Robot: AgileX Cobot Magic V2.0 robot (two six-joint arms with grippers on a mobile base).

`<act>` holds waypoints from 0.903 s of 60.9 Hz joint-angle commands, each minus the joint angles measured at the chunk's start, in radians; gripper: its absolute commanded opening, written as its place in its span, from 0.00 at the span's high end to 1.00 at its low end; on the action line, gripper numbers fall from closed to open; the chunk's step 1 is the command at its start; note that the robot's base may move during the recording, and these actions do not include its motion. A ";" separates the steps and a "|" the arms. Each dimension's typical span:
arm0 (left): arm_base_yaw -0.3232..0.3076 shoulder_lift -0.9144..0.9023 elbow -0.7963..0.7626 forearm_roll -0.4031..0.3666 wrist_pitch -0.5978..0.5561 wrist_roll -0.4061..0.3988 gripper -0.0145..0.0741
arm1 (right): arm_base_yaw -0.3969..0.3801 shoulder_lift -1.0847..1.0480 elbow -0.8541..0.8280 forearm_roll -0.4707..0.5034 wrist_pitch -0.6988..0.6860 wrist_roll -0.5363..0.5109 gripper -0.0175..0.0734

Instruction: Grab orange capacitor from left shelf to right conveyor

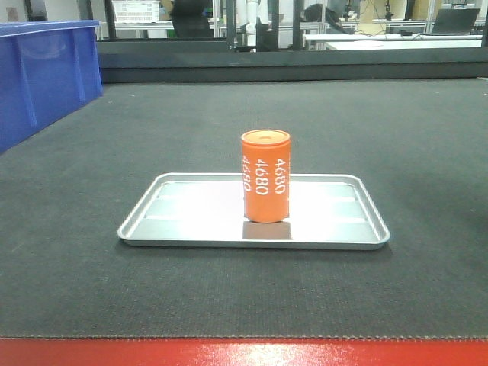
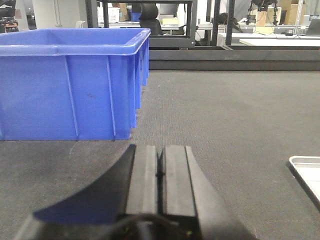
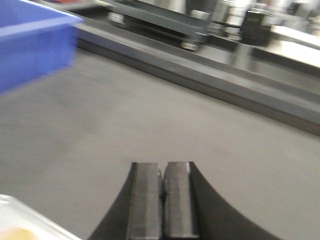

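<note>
One blue bin (image 1: 42,76) flanks the silver tray (image 1: 191,229).

The only writing I can read is white "4680" on the orange capacitor (image 1: 265,177), running down its side (two full columns, a third cut off at the left edge). My wrist views show none.

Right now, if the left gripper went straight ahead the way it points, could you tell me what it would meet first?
Probably nothing close: the left gripper, shut, points along bare conveyor, passing right of the blue bin. The raised far edge comes first, though depth is unclear.
</note>
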 commanded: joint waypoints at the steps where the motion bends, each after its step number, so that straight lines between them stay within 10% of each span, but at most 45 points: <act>1: 0.003 0.010 -0.008 -0.005 -0.084 0.000 0.95 | -0.056 -0.089 -0.011 0.005 0.002 -0.044 0.75; 22: 0.003 0.010 -0.008 -0.005 -0.084 0.000 0.95 | -0.331 -0.440 0.221 0.279 -0.140 -0.069 0.75; 37: 0.003 0.010 -0.008 -0.005 -0.084 0.000 0.95 | -0.398 -0.651 0.565 0.724 -0.398 -0.441 0.75; 55: 0.003 0.010 -0.008 -0.005 -0.084 0.000 0.95 | -0.398 -0.858 0.868 0.783 -0.483 -0.502 0.75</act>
